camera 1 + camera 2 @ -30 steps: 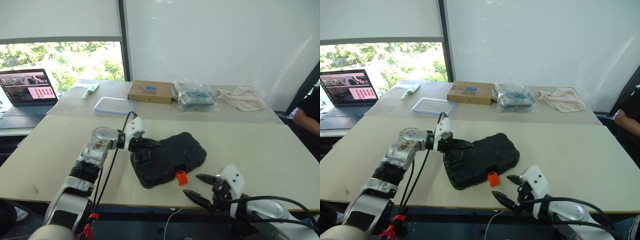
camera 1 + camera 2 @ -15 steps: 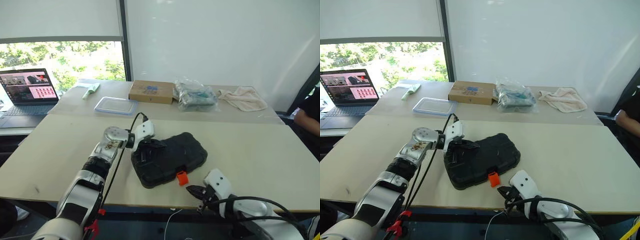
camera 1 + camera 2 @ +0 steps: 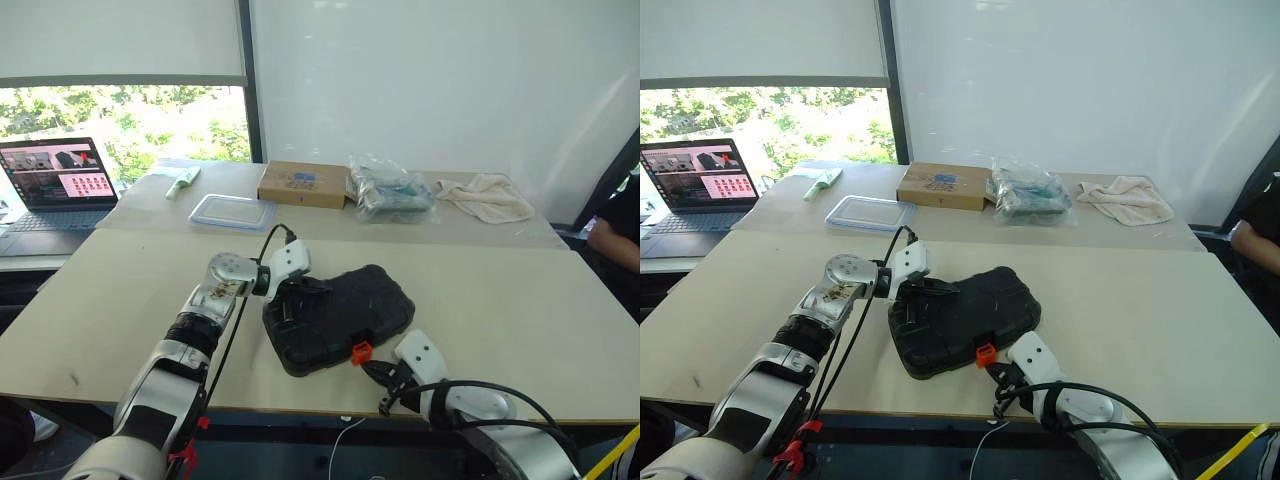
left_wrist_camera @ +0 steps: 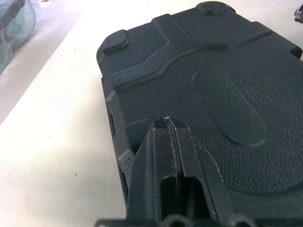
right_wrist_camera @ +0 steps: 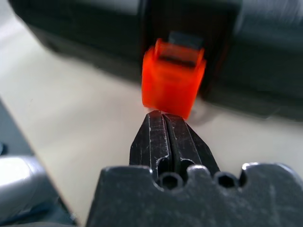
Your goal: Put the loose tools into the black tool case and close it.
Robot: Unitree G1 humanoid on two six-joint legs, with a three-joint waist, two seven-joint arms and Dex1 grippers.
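A: What are we looking at, biggest thing first?

B: We see a long pale table [image 3: 520, 300]. Near its front edge lies the black tool case [image 3: 340, 318], lid down, its textured shell up and its orange latch [image 3: 361, 352] sticking out toward us.

A: Where are our arms?

B: Our left gripper [image 3: 305, 292] rests on the case's left end; in the left wrist view its two black fingers [image 4: 171, 156] are pressed together, tips on the shell. Our right gripper [image 3: 372, 373] sits just in front of the latch, fingers [image 5: 166, 139] closed on nothing, tips at the latch's lower edge; we cannot tell whether they touch it.

A: And farther back?

B: We see a laptop on a separate surface to the left, and on a second table a cardboard box [image 3: 302, 184], a clear lidded container [image 3: 231, 211], a crumpled clear plastic bag [image 3: 390, 192] and a beige cloth [image 3: 487, 195].
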